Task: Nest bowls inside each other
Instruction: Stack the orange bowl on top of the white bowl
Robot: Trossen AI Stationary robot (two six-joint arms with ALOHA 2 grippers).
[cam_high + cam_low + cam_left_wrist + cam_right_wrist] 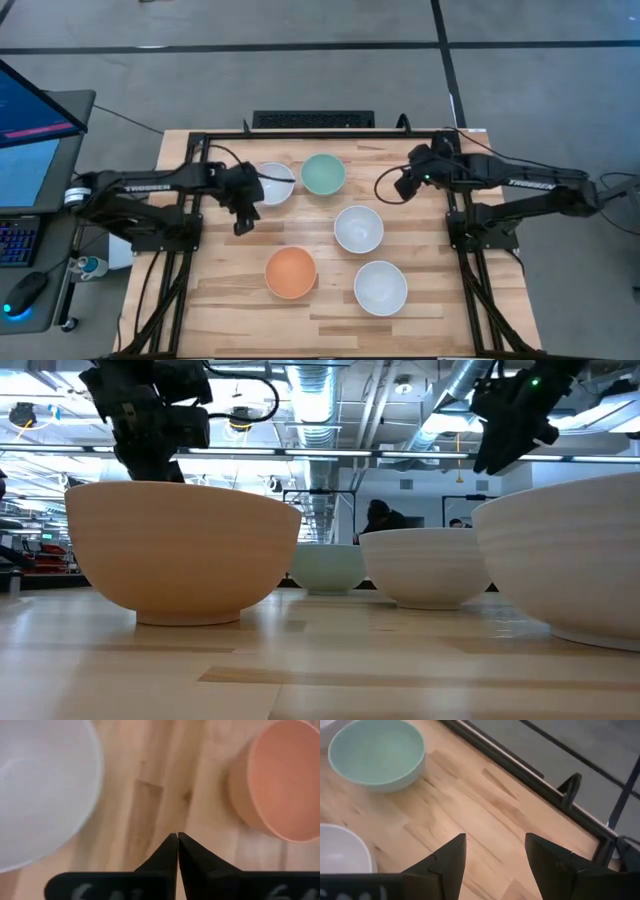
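Five bowls stand apart on their bases on the wooden table. A white bowl [272,184] sits far left, with the mint green bowl [323,174] to its right. Another white bowl [358,229] is in the middle, a third white bowl [380,287] is near right, and the orange bowl [291,272] is near left. My left gripper [243,226] hovers shut above bare wood between the far-left white bowl [40,790] and the orange bowl [282,780]. My right gripper [402,188] hangs open in the air, right of the mint green bowl [376,752].
A black frame rail [520,770] runs along the table's far edge, close behind my right gripper. Bare wood lies between the bowls and along the near edge [330,335]. A monitor and keyboard stand off the table's left side [25,170].
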